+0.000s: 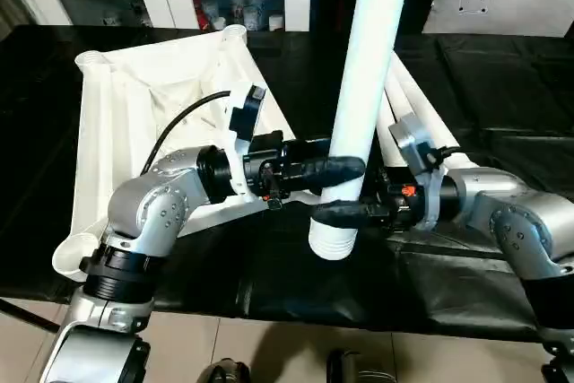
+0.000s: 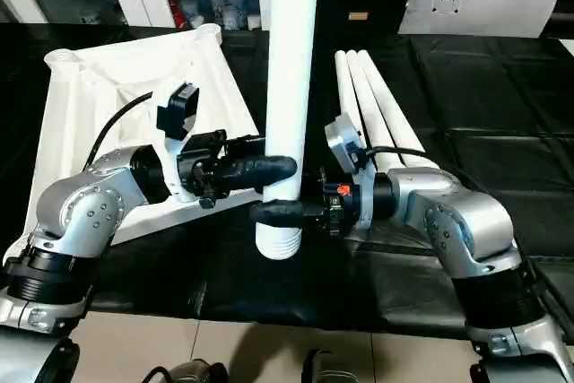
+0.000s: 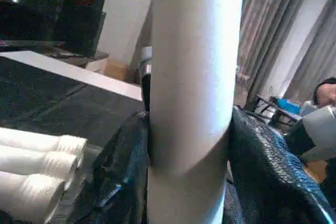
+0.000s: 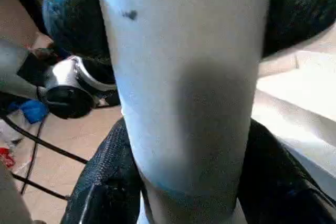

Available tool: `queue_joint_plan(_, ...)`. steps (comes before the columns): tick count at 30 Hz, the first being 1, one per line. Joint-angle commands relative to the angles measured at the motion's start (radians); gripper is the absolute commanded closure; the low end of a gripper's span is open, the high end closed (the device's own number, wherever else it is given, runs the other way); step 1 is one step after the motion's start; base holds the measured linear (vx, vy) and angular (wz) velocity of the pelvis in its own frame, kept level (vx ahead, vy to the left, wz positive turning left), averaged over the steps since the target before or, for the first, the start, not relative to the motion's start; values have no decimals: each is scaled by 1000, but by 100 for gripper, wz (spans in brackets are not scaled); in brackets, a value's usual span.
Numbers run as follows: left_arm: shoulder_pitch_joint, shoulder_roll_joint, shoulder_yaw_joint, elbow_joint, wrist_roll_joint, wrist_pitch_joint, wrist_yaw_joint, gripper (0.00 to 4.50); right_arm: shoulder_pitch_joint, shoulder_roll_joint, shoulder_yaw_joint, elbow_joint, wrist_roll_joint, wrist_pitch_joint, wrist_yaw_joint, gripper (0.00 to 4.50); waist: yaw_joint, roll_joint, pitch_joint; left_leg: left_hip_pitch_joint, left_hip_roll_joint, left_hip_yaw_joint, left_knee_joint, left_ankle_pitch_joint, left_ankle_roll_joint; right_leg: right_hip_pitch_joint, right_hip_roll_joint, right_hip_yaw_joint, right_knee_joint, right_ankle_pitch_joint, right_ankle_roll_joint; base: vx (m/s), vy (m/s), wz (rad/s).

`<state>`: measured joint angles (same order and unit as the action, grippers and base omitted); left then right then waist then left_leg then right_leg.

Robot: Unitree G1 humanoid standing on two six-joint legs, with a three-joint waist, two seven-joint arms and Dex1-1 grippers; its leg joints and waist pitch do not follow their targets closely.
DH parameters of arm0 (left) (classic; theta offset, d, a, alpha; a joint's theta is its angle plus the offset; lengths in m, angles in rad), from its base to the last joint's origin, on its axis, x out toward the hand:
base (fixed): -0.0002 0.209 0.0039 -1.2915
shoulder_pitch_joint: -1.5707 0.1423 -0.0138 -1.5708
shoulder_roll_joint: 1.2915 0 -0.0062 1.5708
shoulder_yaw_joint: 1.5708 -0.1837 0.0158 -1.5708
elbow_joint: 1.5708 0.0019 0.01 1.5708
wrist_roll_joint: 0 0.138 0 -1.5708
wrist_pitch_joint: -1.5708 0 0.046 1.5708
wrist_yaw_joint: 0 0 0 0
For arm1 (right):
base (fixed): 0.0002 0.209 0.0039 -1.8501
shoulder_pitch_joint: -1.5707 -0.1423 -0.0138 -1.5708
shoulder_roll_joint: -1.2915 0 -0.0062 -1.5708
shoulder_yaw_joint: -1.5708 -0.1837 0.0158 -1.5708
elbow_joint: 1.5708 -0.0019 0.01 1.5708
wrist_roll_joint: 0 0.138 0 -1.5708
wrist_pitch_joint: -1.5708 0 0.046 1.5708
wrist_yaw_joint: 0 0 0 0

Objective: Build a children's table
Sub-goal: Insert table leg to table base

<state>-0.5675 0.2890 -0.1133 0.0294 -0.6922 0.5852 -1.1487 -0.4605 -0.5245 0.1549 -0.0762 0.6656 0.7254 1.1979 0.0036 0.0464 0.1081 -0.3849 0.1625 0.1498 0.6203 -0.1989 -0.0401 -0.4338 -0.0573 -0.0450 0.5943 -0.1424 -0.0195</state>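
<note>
Upright leg (image 1: 363, 87) between both pincers' (image 1: 345, 187) fingers

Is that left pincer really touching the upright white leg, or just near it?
Just near it. In the left wrist view the left pincer has its black fingers opening on both sides of the leg.

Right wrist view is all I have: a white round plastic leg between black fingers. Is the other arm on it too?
Observer: No. The left gripper is opening around the white round plastic leg just above the right gripper.
Operator: Leg orientation?
Observer: Upright, ribbed end down, hanging above the black sheet-covered work surface.
Operator: Where's the top?
Observer: The white ribbed plastic table top lies underside up on the robot's left.
Operator: Other legs?
Observer: Three spare white legs lie side by side behind the right arm.
</note>
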Motion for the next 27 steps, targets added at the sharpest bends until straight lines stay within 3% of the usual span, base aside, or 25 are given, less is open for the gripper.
queue_joint_plan(1, 19, 11, -21, -17, 33, -6, 7, 171, 12, 6, 18, -29, -7, -17, -8, 255, 3, -19, -87, 3, 39, -1, -63, -79, 97, 80, -60, 36, -73, -322, -200, 0, 0, 0)
queue_joint_plan(2, 28, 12, -21, -20, 32, -4, 10, 160, 22, 6, 22, -36, -9, -18, -10, 257, 3, -20, -88, 4, 39, 0, -63, -74, 96, 80, -60, 37, -73, -316, -201, 0, 0, 0)
queue_joint_plan(4, 53, 13, -12, -34, 24, -2, 17, 146, 49, 9, 31, -56, -10, -18, -16, 259, 6, -11, -89, 5, 41, -2, -63, -75, 93, 79, -60, 36, -71, -305, -209, 0, 0, 0)
queue_joint_plan(7, 85, 22, 0, -58, 4, 17, 22, 127, 82, 14, 38, -77, -9, -18, -25, 259, 6, -13, -89, 4, 43, -3, -65, -90, 90, 80, -61, 36, -71, -302, -214, 0, 0, 0)
queue_joint_plan(13, 137, 37, 2, -92, -9, 37, 18, 67, 132, 27, 44, -90, -22, -32, -38, 259, 5, -15, -83, 5, 42, -4, -69, -127, 73, 76, -61, 35, -78, -379, -191, 0, 0, 0)
queue_joint_plan(20, 152, 27, 18, -102, -30, 54, 35, 14, 135, 35, 37, -92, -26, -42, -56, 259, 4, -15, -83, 6, 40, -3, -68, -132, 69, 74, -60, 36, -80, -398, -179, 0, 0, 0)
queue_joint_plan(23, 154, 10, 32, -107, -39, 45, 57, 6, 123, 63, 11, -68, -50, -87, -100, 259, 3, -22, -84, 6, 42, -2, -67, -125, 69, 72, -62, 37, -78, -402, -175, 0, 0, 0)
queue_joint_plan(27, 155, -17, 29, -121, 77, -79, 162, 6, 96, 124, -17, -42, -103, -157, -210, 259, -3, -21, -82, 5, 41, -2, -68, -130, 67, 70, -58, 36, -83, -408, -154, 0, 0, 0)
